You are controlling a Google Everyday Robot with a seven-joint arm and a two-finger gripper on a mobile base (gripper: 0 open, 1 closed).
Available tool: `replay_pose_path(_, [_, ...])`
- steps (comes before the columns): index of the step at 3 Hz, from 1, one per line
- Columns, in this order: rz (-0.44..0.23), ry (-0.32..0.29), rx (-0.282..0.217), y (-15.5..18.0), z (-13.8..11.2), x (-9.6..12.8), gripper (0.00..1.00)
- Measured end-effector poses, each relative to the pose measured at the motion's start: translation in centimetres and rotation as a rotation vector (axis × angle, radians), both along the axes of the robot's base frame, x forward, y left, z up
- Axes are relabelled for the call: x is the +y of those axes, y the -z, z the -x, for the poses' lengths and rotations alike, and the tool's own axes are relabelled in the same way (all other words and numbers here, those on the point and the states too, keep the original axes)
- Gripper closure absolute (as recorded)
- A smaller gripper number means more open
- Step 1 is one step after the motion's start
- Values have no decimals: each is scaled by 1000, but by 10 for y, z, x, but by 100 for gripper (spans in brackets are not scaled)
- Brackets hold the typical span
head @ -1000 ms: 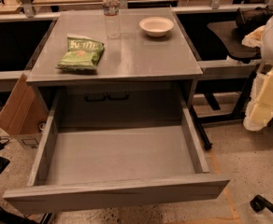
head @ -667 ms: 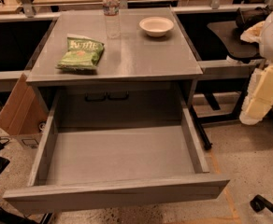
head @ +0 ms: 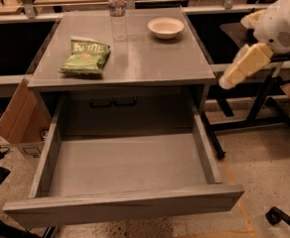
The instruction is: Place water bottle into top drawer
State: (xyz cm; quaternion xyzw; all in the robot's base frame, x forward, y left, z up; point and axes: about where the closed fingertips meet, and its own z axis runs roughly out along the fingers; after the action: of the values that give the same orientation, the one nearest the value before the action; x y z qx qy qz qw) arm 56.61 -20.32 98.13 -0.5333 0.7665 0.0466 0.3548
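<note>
The water bottle (head: pixel 116 1) is clear plastic with a white cap and a pale label. It stands upright about midway back on the grey table (head: pixel 150 63), left of centre. The top drawer (head: pixel 125 202) is pulled wide open below the tabletop, and its smooth grey inside holds nothing. My arm comes in from the right edge of the view. Its cream-coloured end, the gripper (head: pixel 230 79), hangs in the air just off the table's right side, higher than the tabletop. It is far from the bottle and holds nothing that I can see.
A green chip bag (head: pixel 86 56) lies on the table's left side. A white bowl (head: pixel 166 27) sits at the back right. A cardboard box (head: pixel 17 118) leans left of the drawer. A black stand (head: pixel 256 113) is on the floor at the right.
My arm's cream end has swung left, from the right edge to beside the table's right side. The bottle, bag, bowl and drawer have not moved.
</note>
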Motion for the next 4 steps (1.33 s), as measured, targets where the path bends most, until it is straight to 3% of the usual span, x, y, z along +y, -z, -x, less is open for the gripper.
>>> replay_pose_path(1, [-273, -18, -111, 4, -78, 33, 0])
replay_pose_path(2, [-479, -13, -193, 2, -131, 71, 0])
replay_pose_path(3, [-520, 31, -246, -5, -150, 72, 0])
replay_pose_path(4, [-518, 31, -246, -5, -150, 72, 0])
